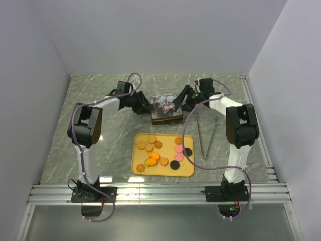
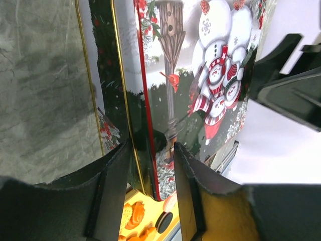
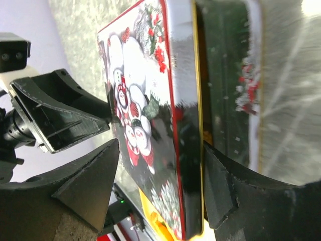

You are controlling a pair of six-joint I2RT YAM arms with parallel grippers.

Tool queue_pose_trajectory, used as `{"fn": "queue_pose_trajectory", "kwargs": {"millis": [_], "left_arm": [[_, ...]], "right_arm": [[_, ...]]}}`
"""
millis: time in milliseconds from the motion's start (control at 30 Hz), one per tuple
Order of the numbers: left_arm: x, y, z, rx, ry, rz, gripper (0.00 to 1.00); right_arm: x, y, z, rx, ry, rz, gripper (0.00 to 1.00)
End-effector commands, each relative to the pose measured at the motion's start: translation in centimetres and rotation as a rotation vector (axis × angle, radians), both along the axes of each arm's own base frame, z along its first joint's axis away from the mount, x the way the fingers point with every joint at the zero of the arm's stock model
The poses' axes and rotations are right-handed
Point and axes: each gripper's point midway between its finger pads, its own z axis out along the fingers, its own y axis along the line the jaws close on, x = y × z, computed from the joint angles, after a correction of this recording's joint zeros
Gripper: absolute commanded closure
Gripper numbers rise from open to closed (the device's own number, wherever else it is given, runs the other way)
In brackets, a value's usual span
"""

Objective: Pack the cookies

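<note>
The cookies [image 1: 156,152], round and flower-shaped in brown, orange, pink and black, lie on a yellow tray [image 1: 168,143] at the table's middle. Some cookies [image 2: 133,221] show in the left wrist view. Behind the tray stands a rectangular tin with a snowman lid [image 1: 165,108]. At the tin's left end, my left gripper [image 1: 145,108] [image 2: 153,150] is shut on the lid [image 2: 215,75]. One finger sits under the rim and one on top. My right gripper [image 1: 184,100] [image 3: 160,143] straddles the right end of the lid [image 3: 135,75] and is open. A gap shows above the lid top.
A pair of metal tongs [image 1: 205,135] lies on the marble table right of the tray, beside the right arm. White walls close in the table on three sides. A metal rail [image 1: 160,193] runs along the near edge.
</note>
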Motion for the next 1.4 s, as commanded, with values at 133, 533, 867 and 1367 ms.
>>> {"fn": "queue_pose_trajectory", "kwargs": {"millis": [133, 533, 867, 1367], "left_arm": [[0.2, -0.6, 0.3, -0.006, -0.019, -0.022, 0.55], [-0.2, -1.1, -0.3, 0.063, -0.035, -0.077, 0.56], [0.4, -0.9, -1.5, 0.243, -0.072, -0.133, 0.55], [0.8, -1.4, -1.6, 0.325, -0.103, -0.174, 0.49]], "right_arm": [[0.8, -4.6, 3.3, -0.135, -0.06, -0.046, 0.29], [0.2, -6.2, 3.3, -0.139, -0.068, -0.091, 0.36], [2.2, -5.0, 7.1, -0.101, -0.154, -0.075, 0.39], [1.7, 1.6, 10.3, 0.065, -0.242, 0.077, 0.57]]}}
